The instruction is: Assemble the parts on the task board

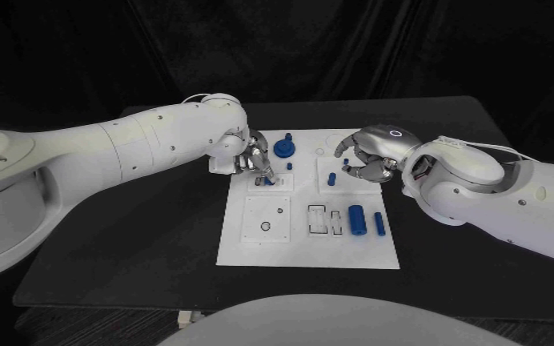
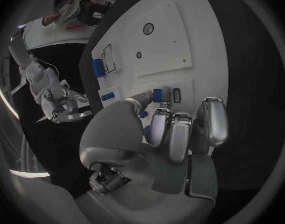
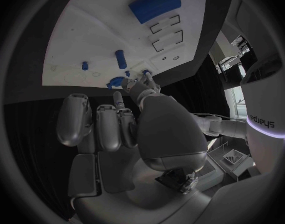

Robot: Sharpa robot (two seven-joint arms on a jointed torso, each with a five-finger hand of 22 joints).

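The left robot hand (image 1: 245, 159) pinches a small blue part (image 1: 268, 179) over the task board (image 1: 310, 248); the right robot hand (image 1: 367, 162) hovers nearby, curled and empty.

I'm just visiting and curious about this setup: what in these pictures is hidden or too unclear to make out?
- Head view: the left hand covers the spot on the task board where its fingertips meet a small blue part; a real grip can't be confirmed.
- Head view: the right hand curls inward, hiding its palm, so whether it holds anything is unclear.
- Right wrist view: the thumb hides part of a small blue piece.
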